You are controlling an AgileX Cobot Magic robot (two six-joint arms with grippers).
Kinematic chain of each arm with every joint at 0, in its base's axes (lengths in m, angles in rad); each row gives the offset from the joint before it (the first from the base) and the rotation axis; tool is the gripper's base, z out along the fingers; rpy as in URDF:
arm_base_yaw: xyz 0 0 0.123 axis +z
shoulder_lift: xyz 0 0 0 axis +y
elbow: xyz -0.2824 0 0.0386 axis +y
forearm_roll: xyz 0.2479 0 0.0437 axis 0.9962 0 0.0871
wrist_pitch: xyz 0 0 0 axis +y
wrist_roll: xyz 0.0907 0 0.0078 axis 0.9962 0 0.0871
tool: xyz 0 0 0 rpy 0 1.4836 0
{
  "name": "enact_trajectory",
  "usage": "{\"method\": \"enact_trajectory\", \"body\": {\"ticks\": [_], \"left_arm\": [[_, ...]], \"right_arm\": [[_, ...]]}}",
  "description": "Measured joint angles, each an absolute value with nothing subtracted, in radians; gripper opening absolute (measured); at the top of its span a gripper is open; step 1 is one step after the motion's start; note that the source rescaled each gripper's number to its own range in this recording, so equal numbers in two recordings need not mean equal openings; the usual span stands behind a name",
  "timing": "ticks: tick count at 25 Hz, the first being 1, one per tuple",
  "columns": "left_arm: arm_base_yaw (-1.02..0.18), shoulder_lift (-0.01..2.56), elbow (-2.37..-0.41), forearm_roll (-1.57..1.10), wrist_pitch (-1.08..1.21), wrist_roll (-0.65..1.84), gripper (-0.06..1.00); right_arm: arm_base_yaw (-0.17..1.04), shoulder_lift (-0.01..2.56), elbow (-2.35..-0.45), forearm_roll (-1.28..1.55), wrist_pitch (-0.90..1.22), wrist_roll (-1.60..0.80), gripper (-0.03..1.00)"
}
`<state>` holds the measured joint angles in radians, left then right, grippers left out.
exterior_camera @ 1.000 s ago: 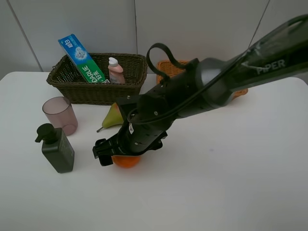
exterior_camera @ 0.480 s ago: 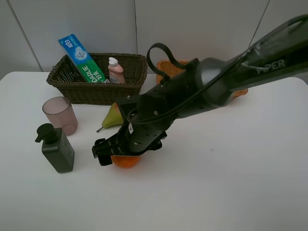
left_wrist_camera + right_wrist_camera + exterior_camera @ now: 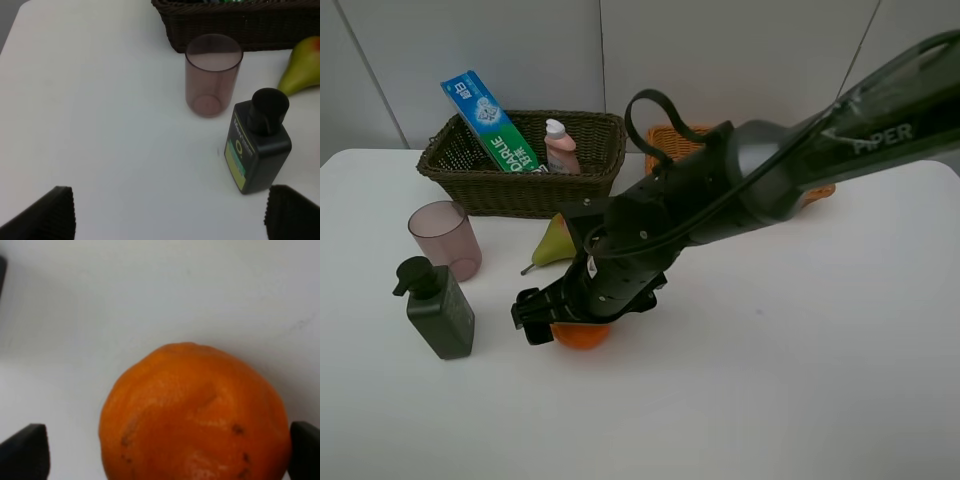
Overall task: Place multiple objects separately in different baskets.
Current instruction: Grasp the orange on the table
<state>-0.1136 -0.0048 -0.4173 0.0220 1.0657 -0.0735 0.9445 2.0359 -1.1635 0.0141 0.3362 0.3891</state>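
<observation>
The left fingers (image 3: 47, 215) were spread wide above the bare worktop (image 3: 100, 125), grasping nothing. A pink cup (image 3: 444, 238) stood upright near a dark pump bottle (image 3: 437, 309). The dark basket (image 3: 520, 190) held a toothpaste box (image 3: 490, 122) and a small pink bottle (image 3: 559, 147); a pear (image 3: 552, 241) lay just before it. The right fingers (image 3: 22, 450) straddled the orange (image 3: 582, 335) on the worktop, released, not clenched. A light basket (image 3: 678, 143) sat behind the arm.

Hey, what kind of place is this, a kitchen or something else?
Probably a robot test bench, not a home: a plain white table against plain wall panels, a black arm marked PIPER, and mixed props like an orange, a pump bottle and a dark wicker basket.
</observation>
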Motion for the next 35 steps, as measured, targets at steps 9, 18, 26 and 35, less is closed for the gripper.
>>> {"method": "enact_trajectory", "body": {"ticks": [9,18,26,35], "left_arm": [[-0.114,-0.005,-0.417,0.022,1.066,-0.073,1.0],[-0.114,-0.005,-0.417,0.022,1.066,-0.073,1.0],[-0.114,-0.005,-0.417,0.022,1.066,-0.073,1.0],[-0.114,-0.005,-0.417,0.022,1.066,-0.073,1.0]], "right_arm": [[0.944,2.036,-1.164,0.014,0.336,0.388,0.87],[0.944,2.036,-1.169,0.112,0.345,0.315,0.6],[0.944,2.036,-1.195,0.127,0.361,0.302,0.6],[0.944,2.036,-1.195,0.123,0.378,0.302,0.6]]}}
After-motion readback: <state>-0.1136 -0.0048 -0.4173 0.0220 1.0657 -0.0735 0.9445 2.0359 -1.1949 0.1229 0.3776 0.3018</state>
